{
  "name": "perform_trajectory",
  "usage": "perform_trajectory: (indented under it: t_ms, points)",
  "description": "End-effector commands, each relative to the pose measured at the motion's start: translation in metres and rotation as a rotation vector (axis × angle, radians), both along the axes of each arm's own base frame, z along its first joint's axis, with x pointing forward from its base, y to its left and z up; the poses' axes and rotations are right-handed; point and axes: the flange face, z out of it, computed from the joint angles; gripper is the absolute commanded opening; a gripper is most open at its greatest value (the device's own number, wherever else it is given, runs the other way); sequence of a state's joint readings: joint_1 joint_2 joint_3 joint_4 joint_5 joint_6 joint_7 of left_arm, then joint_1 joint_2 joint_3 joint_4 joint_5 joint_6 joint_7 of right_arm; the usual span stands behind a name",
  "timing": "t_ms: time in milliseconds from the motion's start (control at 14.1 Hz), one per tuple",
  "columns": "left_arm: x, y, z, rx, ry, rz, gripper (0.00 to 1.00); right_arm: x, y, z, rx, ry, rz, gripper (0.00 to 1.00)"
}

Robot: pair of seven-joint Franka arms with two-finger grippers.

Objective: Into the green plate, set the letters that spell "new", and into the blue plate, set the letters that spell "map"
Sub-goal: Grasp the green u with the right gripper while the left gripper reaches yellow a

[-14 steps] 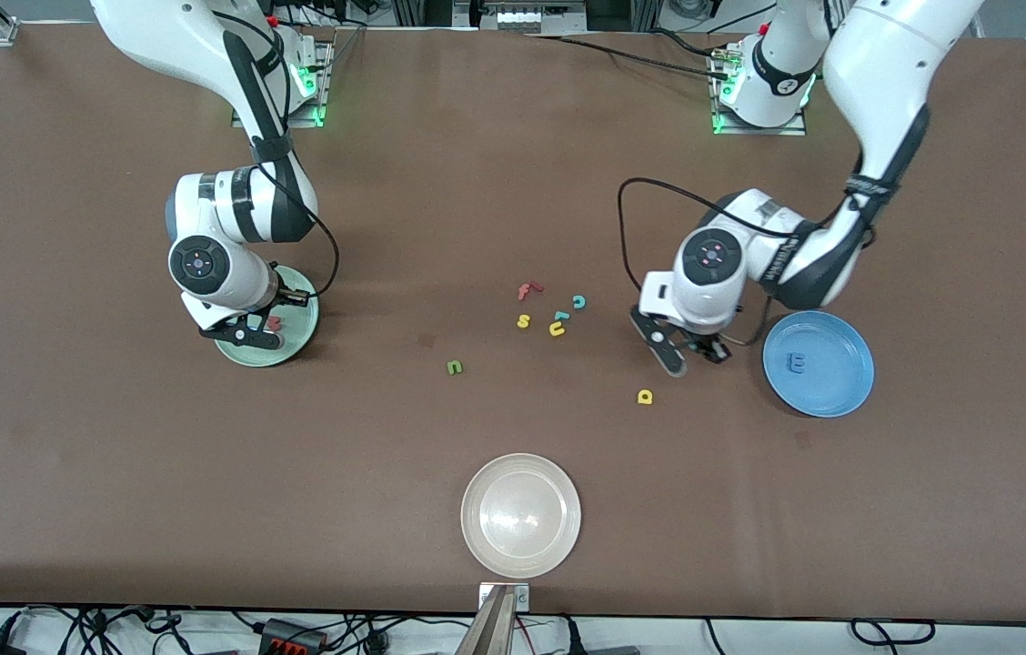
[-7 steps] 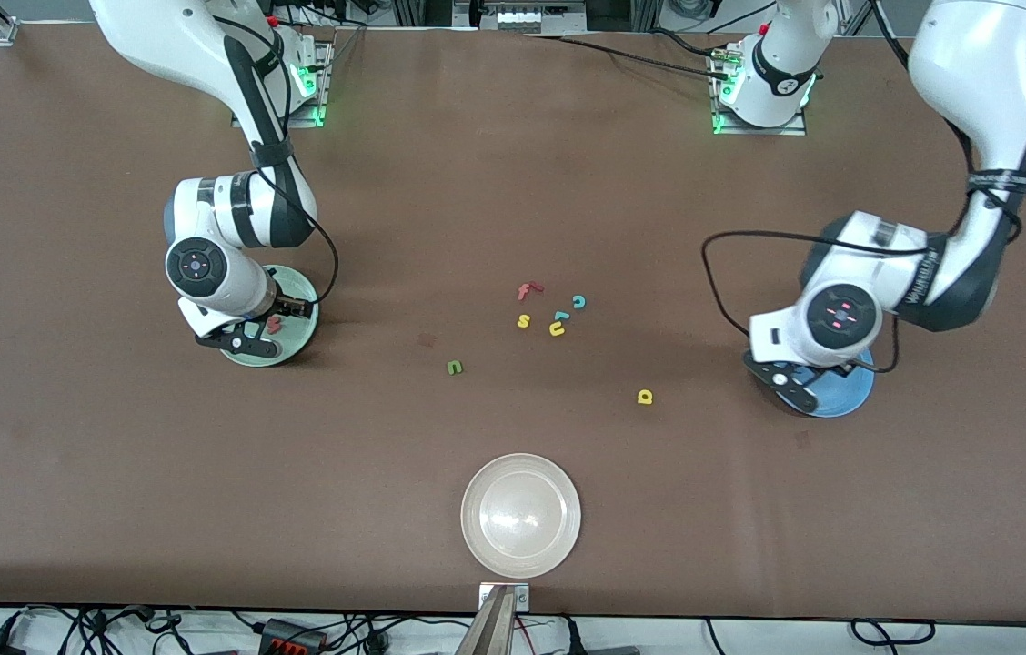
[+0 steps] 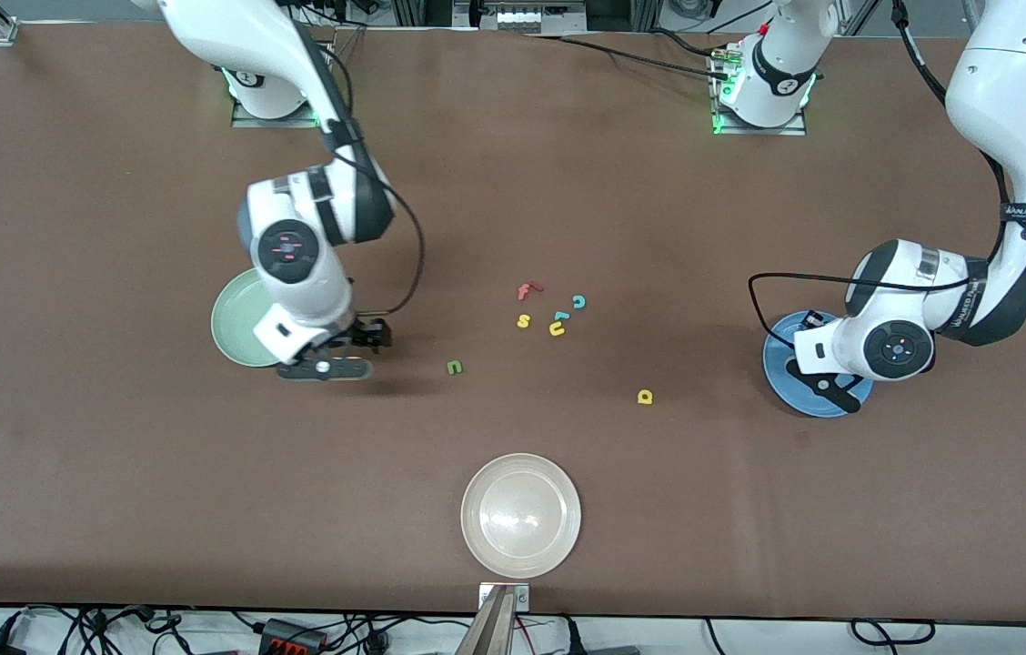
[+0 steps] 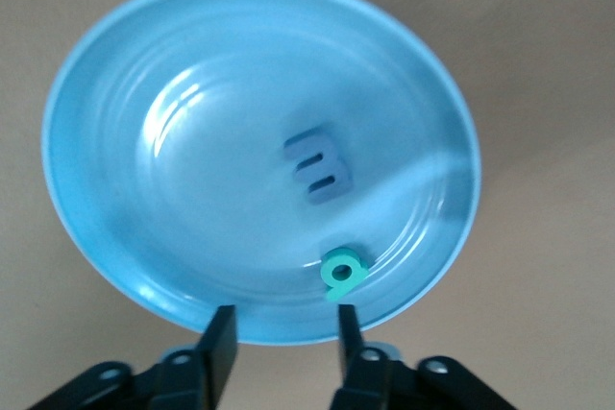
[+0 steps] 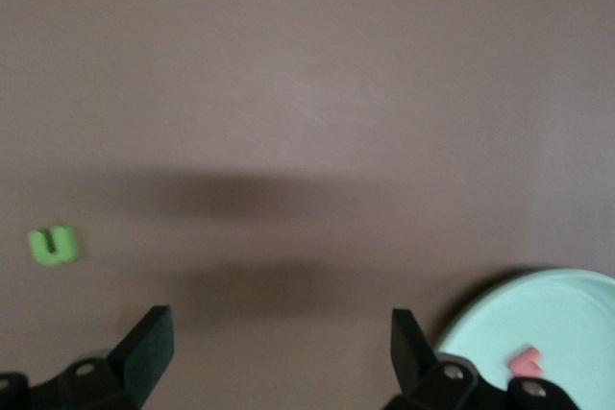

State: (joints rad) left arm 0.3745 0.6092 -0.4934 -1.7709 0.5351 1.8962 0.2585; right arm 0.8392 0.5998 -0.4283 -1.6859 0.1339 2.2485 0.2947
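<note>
Right gripper jaws wide, empty, over bench beside green plate, red w inside. Left gripper jaws narrowly parted, empty, over blue plate holding m and teal p. Left: green n, yellow a; orange e unseen. Since earlier frame: right gripper off plate toward n; left carried p to plate.

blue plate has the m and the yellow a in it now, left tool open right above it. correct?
Not quite. Beside the blue m in the blue plate lies the teal p, not the yellow a; the left wrist view shows it. The yellow a lies on the table, as the front view shows. The left tool is indeed open above the plate.
</note>
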Motion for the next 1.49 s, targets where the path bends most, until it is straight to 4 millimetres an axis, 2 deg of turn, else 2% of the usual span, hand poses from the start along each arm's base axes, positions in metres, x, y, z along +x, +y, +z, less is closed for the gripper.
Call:
perform_trajectory:
  t_ms: [0,213,284,426,567,638,709,851,993,1135,1348,1418]
  points:
    - [0.008,-0.038,0.041,-0.038,-0.061,-0.027,1.0,0.002,0.045,-0.03,-0.001,0.013,0.098,0.91]
    - [0.024,-0.061,0.077,-0.108,-0.119,0.005,1.0,-0.003,0.102,-0.038,0.036,-0.007,0.169,0.87]
    - [0.029,-0.07,0.088,-0.123,-0.144,0.044,1.0,-0.002,0.108,-0.041,0.039,-0.013,0.175,0.86]
    - [0.036,-0.1,0.098,-0.141,-0.181,0.159,1.0,-0.003,0.114,-0.047,0.042,-0.011,0.18,0.8]
    - [0.033,-0.136,0.106,-0.118,-0.218,0.255,1.0,0.0,0.112,-0.055,0.056,-0.022,0.182,0.78]
    - [0.031,-0.144,0.105,-0.107,-0.222,0.28,1.0,0.0,0.114,-0.062,0.055,-0.028,0.186,0.75]
    - [0.029,-0.145,0.103,-0.096,-0.211,0.292,1.0,-0.001,0.114,-0.071,0.053,-0.031,0.189,0.69]
    - [0.026,-0.142,0.096,-0.073,-0.19,0.334,1.0,-0.004,0.12,-0.08,0.071,-0.039,0.196,0.64]
    - [0.022,-0.161,0.086,-0.046,-0.194,0.42,1.0,-0.005,0.121,-0.09,0.069,-0.04,0.198,0.63]
    - [0.018,-0.172,0.085,-0.035,-0.199,0.45,1.0,-0.007,0.123,-0.097,0.068,-0.038,0.204,0.63]
    - [0.02,-0.166,0.085,-0.035,-0.198,0.451,1.0,-0.007,0.122,-0.101,0.067,-0.039,0.203,0.58]
    - [0.019,-0.167,0.086,-0.033,-0.196,0.449,1.0,-0.008,0.123,-0.101,0.068,-0.038,0.205,0.48]
